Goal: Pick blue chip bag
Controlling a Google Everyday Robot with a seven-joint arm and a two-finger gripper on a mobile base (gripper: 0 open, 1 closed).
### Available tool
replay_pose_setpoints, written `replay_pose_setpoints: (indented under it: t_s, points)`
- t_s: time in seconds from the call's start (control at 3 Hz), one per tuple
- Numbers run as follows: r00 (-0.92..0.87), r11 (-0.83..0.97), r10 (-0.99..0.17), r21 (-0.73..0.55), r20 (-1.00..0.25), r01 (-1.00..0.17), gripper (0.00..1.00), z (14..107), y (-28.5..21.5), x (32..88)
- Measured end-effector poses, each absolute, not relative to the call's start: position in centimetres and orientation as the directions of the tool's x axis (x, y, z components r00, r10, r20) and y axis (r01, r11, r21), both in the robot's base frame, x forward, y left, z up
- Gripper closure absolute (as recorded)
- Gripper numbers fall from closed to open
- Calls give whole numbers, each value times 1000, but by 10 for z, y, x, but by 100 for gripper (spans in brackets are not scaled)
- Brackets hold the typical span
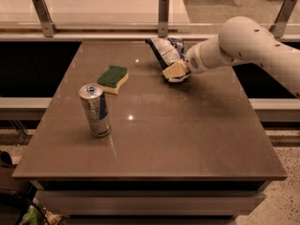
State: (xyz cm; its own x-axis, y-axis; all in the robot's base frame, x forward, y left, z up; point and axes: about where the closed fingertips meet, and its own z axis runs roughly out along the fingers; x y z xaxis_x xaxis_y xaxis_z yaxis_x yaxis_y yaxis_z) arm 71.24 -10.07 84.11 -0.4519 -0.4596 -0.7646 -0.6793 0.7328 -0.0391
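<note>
One high, fairly near camera looks down across the table from its front edge; the gripper sits upper right of centre.

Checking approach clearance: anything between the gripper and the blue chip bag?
Nothing visible. The gripper is at the near end of the blue chip bag. The green-and-yellow sponge and the drink can stand well to the left, apart from both.

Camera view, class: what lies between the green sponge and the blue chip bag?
Nothing: bare table shows there in the camera view. The gripper is at the near end of the blue chip bag.
</note>
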Motion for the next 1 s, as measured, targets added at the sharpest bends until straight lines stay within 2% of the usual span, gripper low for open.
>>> replay_pose_setpoints:
  t_s: [1.0]
  points:
    - [-419, 780, -467, -140, -779, -610, 100, 902, -140, 703]
